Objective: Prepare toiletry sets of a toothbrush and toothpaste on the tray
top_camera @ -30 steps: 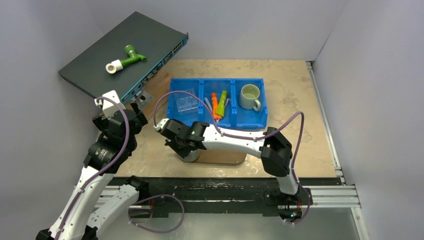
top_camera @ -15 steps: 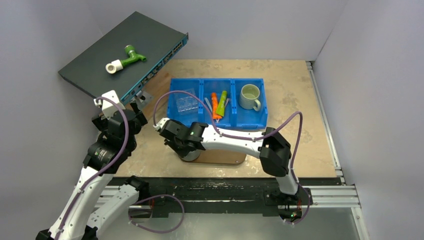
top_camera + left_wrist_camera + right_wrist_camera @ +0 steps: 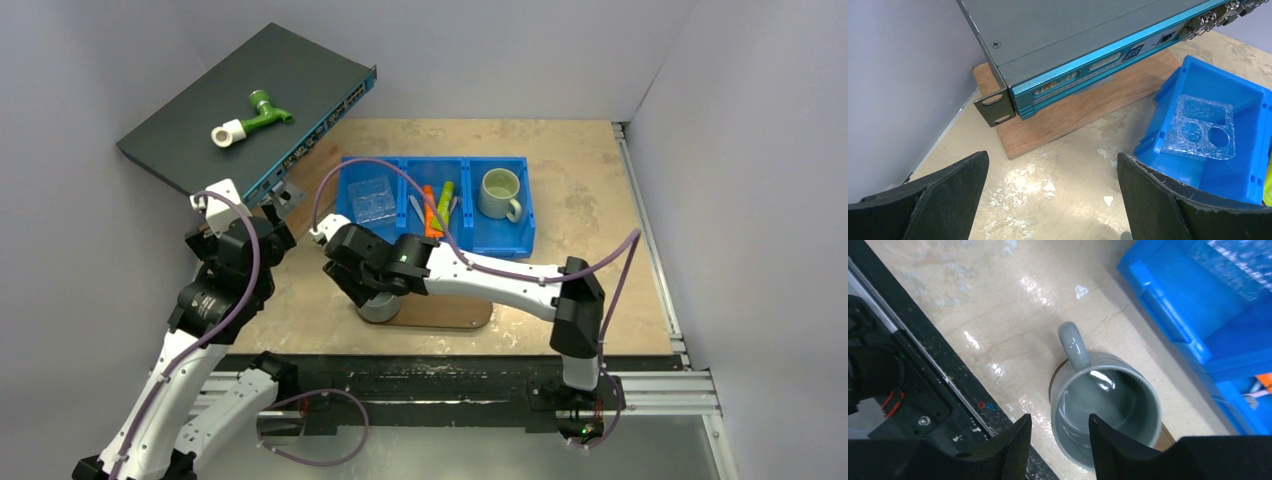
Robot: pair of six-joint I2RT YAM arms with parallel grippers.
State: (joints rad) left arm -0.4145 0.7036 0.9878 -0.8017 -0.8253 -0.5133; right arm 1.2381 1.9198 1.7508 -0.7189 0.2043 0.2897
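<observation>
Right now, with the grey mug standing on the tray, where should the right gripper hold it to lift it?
Probably the rim wall, from above: one finger inside, one outside. The mug stands upright and looks empty, so its mouth is free. The right gripper hangs open over the rim, clear of the handle, a small loop, harder to pinch.

Blue bin (image 3: 465, 160): green mug (image 3: 499, 193) in right compartment, clear plastic piece (image 3: 367, 203) in left. Pipe fitting (image 3: 250, 118) lies on network switch (image 3: 200, 120).

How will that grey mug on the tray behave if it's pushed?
The mug looks glazed and glossy, so probably rigid and slippery. It's empty and wide, so likely to slide rather than tip. Seemingly ceramic, it could chip if knocked.
</observation>
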